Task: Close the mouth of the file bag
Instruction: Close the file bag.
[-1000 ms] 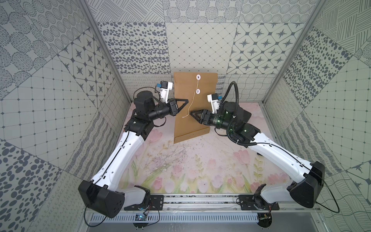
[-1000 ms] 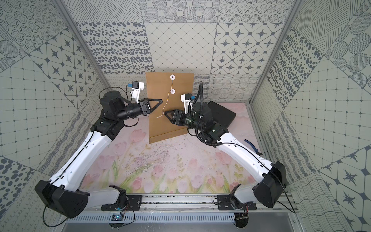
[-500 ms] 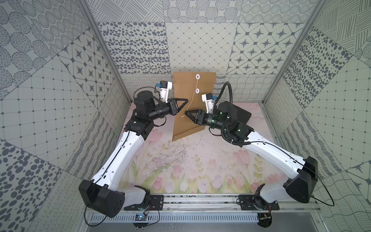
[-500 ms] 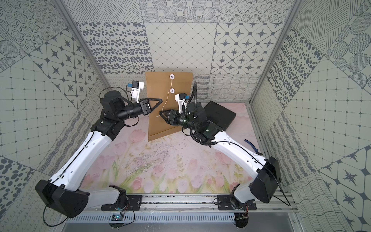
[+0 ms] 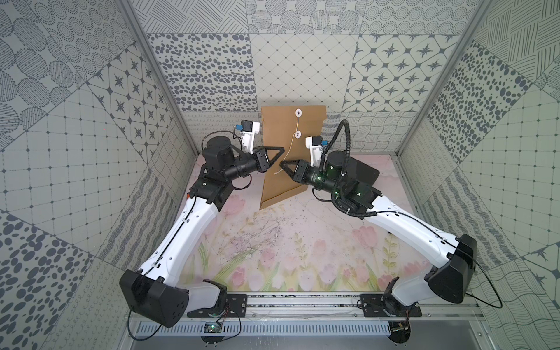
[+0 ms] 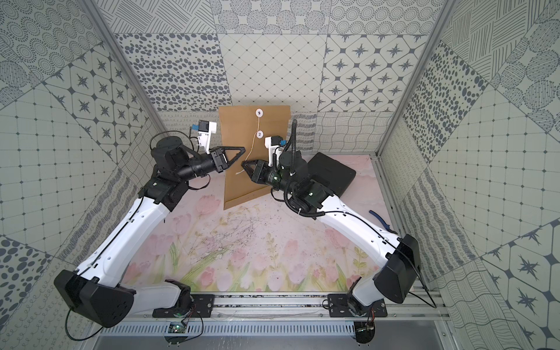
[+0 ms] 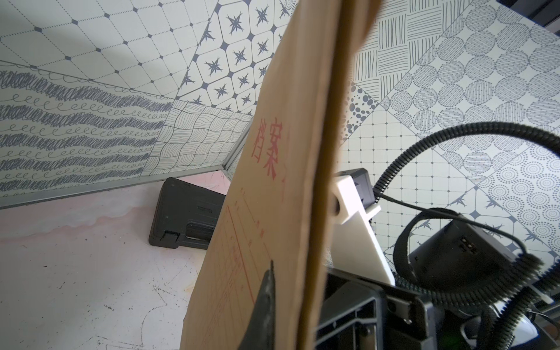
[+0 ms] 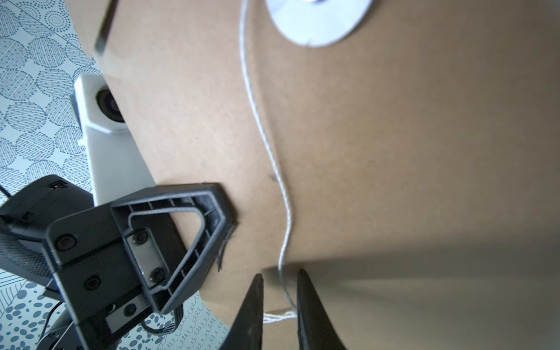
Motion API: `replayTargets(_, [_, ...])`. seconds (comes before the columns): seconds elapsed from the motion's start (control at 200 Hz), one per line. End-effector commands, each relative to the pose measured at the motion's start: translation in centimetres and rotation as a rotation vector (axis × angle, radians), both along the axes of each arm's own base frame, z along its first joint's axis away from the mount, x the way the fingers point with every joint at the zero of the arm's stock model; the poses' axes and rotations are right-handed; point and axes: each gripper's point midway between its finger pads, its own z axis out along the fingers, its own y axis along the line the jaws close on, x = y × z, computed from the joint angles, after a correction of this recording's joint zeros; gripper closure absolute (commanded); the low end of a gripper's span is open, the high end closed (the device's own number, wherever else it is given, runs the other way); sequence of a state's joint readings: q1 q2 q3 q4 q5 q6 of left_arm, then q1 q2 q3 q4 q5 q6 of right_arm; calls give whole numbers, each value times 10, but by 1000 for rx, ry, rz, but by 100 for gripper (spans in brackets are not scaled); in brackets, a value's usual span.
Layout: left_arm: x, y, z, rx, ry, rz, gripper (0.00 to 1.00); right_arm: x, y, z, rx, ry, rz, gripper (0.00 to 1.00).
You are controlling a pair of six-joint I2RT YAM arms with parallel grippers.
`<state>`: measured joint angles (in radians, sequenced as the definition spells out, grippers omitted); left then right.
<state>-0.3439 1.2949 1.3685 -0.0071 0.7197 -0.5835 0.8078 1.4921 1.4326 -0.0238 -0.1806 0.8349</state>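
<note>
File bag (image 5: 274,191) stands upright between the two grippers.
The left gripper (image 5: 281,149) clamps the bag's edge; the right gripper (image 8: 280,272) is narrow, the white string (image 8: 266,136) passing between its fingers, the bag just behind.

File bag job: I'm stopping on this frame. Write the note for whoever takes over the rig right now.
Left end effector: shut on the side edge of the flat brown kraft-paper file bag, holding it upright.
Right end effector: jaws narrowly apart astride the thin white string near its loose end; no firm pinch visible.
Done: bag held upright, string reached.
Left: pinch the string and wind it around the lower white round button disc; it hangs unwound now.
</note>
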Motion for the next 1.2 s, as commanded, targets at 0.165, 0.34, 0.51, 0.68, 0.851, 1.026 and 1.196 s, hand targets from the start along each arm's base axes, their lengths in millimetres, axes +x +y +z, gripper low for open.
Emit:
replayTargets(0.165, [-10,-4,22,-25,-88,-47,100,0,5,-8,-16,18,13,100])
replayTargets(0.34, [-14,-5,22,-18,-93,-64,100,1,-4,-34,-49,86,36,100])
replayTargets(0.51, [-15,-4,24,-14,-101,-64,100,5,-16,-45,-78,110,28,100])
replayTargets(0.68, [-19,-4,26,-17,-102,-81,100,15,-33,-52,-117,116,-4,100])
replayTargets(0.851, [-29,-4,27,6,-104,-119,100,35,-59,-59,-177,111,-60,100])
replayTargets(1.026, [-41,-3,15,63,-87,-151,100,55,-89,-57,-281,82,-132,100])
replayTargets(1.196, [-41,-1,3,89,-62,-147,100,62,-104,-39,-343,23,-173,100])
